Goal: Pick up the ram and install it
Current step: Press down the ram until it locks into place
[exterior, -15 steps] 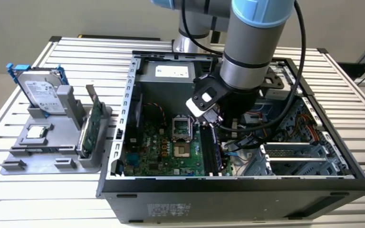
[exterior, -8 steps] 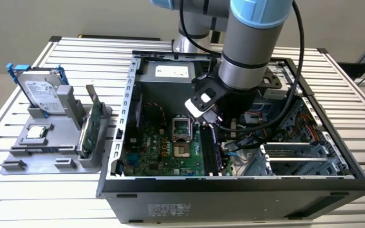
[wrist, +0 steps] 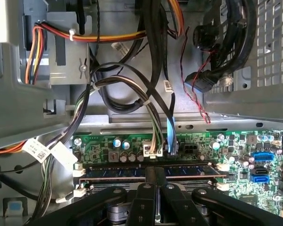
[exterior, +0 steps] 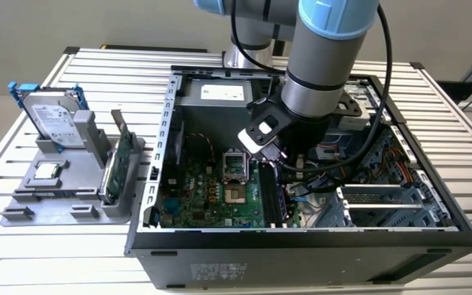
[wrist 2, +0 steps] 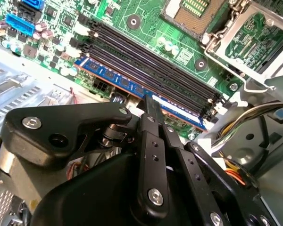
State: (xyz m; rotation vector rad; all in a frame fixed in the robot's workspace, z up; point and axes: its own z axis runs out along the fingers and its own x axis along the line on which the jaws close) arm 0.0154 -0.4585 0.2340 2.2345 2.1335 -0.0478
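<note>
The ram (wrist 2: 114,76) is a long thin blue stick with black chips and a white label, standing on edge in the memory slot nearest the drive cage of the motherboard (wrist 2: 146,19). In the first wrist view the ram (wrist: 113,172) lies level between its white end latches. My gripper (wrist 2: 150,102) has its black fingers shut together, their tips resting on the ram's top edge near its middle. From the exterior view my gripper (exterior: 281,169) reaches down into the open computer case (exterior: 170,153) over the ram (exterior: 280,198).
Empty black memory slots (wrist 2: 146,59) run beside the ram, with the processor socket (exterior: 233,166) beyond them. Cable bundles (wrist: 151,94) and the drive cage (exterior: 383,203) crowd the side by the arm. A grey tray (exterior: 23,212) at the exterior view's left holds a hard drive (exterior: 56,120) and a green card (exterior: 115,172).
</note>
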